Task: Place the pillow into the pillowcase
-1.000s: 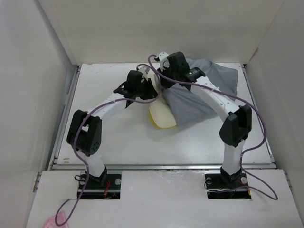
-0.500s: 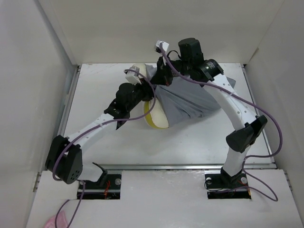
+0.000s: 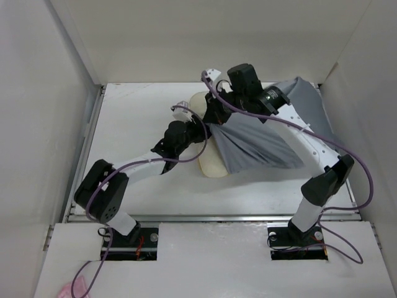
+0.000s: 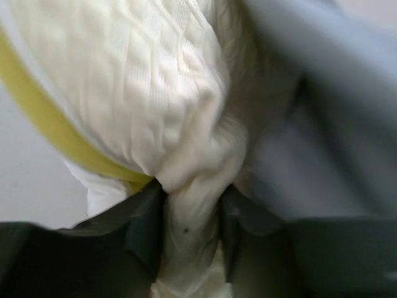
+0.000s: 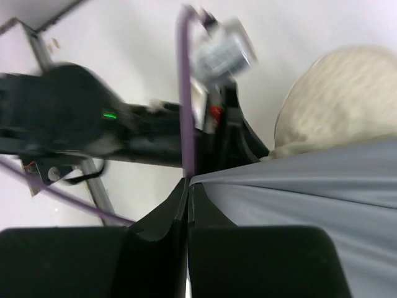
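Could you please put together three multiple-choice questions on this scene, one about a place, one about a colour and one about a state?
1. Seen from above, on which side of the pillowcase does the pillow stick out?
A. its right side
B. its left side
C. nowhere, it is fully covered

2. What colour is the pillowcase?
A. grey
B. pink
C. green

3. How do the jaws of the right gripper stand?
A. wide open over bare table
B. shut on a cable
C. shut on the pillowcase's edge

Answers:
1 B: in the top view, cream fabric shows to the left of the grey cloth.
2 A: it is grey in every view.
3 C: the right wrist view shows the jaws closed with the grey edge between them.
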Controlling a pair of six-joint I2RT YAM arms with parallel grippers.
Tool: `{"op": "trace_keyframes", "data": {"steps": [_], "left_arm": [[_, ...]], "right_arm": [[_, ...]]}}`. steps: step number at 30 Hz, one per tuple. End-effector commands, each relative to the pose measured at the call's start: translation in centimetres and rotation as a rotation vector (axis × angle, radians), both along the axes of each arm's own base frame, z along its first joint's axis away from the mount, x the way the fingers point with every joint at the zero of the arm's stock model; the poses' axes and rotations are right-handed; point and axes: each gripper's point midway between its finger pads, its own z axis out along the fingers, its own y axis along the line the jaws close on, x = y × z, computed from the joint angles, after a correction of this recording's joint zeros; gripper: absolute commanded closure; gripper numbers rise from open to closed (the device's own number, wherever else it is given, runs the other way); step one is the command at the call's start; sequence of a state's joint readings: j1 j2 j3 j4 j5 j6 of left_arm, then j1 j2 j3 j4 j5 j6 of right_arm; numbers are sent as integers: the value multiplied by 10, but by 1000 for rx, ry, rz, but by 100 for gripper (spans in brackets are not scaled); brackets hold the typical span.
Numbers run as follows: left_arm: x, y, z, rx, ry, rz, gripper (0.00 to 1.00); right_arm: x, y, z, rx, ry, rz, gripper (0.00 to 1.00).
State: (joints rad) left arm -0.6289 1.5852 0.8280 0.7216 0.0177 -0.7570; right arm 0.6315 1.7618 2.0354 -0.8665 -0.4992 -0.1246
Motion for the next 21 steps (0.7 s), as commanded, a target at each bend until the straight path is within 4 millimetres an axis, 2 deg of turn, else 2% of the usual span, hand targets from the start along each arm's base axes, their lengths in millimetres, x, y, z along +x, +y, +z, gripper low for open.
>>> {"op": "trace_keyframes", "data": {"steps": [1, 2, 3, 4, 5, 7, 8, 9, 11, 12, 13, 16, 17, 19, 20, 21], "left_arm": [[-32, 0, 82, -104, -173, -74, 65], [-35, 6, 74, -72, -149, -61, 60], [-39, 12, 66, -49, -134, -51, 52], [-45, 17, 69, -39, -139, -52, 31], [-48, 23, 53, 3, -86, -33, 30], [-49, 41, 32, 62, -28, 37, 27], [-52, 51, 31, 71, -13, 75, 26], [-60, 64, 6, 125, 56, 109, 24], [-62, 89, -5, 167, 88, 212, 21], [-66, 103, -3, 174, 89, 246, 16], [-67, 112, -6, 170, 107, 278, 14], [-69, 139, 1, 193, 103, 381, 11], [-68, 148, 3, 203, 97, 422, 9], [-66, 157, 11, 213, 78, 457, 2], [-63, 155, 24, 201, 52, 455, 0], [-61, 151, 30, 225, 23, 428, 0]], "right_arm": [[-5, 13, 15, 81, -46, -84, 100], [5, 4, -15, 27, -5, -146, 100], [11, 2, -30, 12, 11, -158, 100], [11, 3, -45, 2, 34, -163, 100], [9, 4, -69, -13, 73, -159, 100], [3, 3, -87, -31, 113, -154, 98], [3, 0, -95, -47, 124, -162, 92], [2, -4, -108, -75, 137, -179, 71], [-1, -9, -107, -78, 131, -188, 46], [-2, -12, -106, -76, 132, -202, 33], [-3, -15, -108, -80, 126, -213, 10], [-7, -26, -86, -41, 90, -270, 1], [-12, -32, -71, -13, 69, -290, 1], [-8, -47, -50, 17, 28, -369, 1], [-8, -57, -46, 20, 26, -403, 1], [-15, -65, -35, 50, 29, -445, 1]]}}
